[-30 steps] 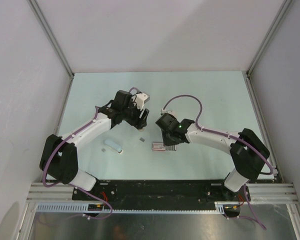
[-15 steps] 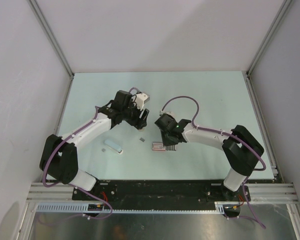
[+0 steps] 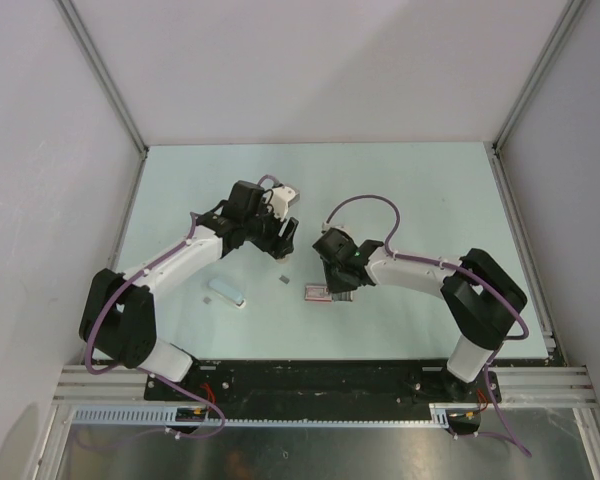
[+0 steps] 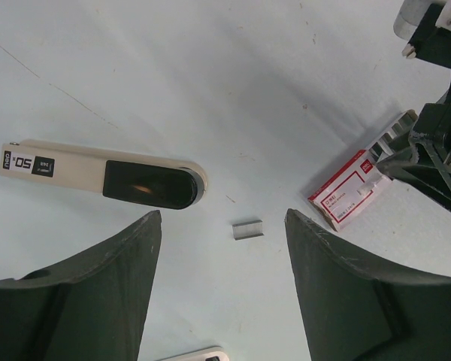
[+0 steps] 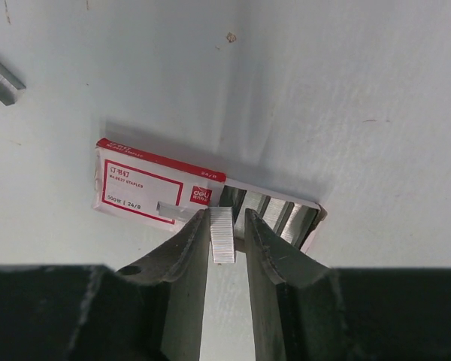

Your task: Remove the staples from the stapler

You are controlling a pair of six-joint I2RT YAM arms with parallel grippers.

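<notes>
1. Over the half-open staple box (image 5: 146,188), right pincer (image 5: 225,224) narrow, nipping a staple strip (image 5: 222,239) edgewise between its fingers, likely so it can drop into the box's tray.
2. Across from it, left pincer (image 4: 222,218) wide, holding nothing, hovering above the desk (image 4: 210,75); a loose strip (image 4: 247,229) lies below its gap, probably the next pickup.
3. Left of that strip the stapler (image 4: 98,177) lies flat on the desk, well apart from the box, no pincer touching it; whether staples remain inside, cannot tell.
</notes>
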